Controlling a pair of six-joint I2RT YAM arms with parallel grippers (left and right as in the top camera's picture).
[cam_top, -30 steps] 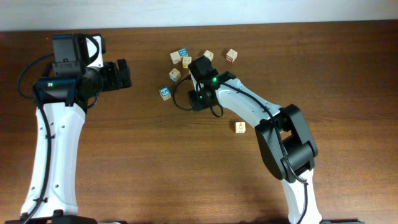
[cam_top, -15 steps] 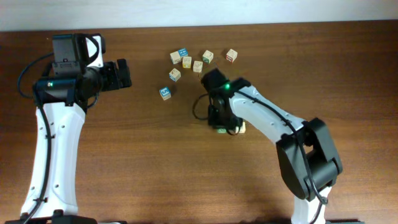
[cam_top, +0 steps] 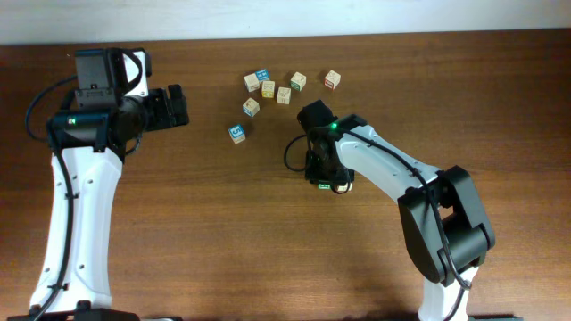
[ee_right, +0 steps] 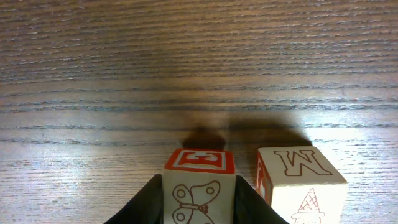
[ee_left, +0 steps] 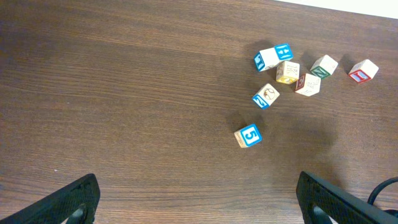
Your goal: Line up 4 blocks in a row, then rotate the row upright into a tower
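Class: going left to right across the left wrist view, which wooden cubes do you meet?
Cream wooden cube with blue 5 face, yellow-printed cube, reddish-printed cube, green-printed cube, red-faced cube. The other blue-and-white cubes overlap and are left out.

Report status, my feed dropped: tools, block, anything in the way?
Left tool open, empty. Right tool closed on butterfly block. M block close beside it.

The left arm [cam_top: 76, 205] rises along the left side, wrist turned rightward, and the left gripper [cam_top: 177, 105] has its jaws spread wide. The right arm [cam_top: 393, 174] stretches forward and leftward, wrist tipped down, with the right gripper [cam_top: 327, 182] pressed against both sides of a block [ee_right: 199, 190].
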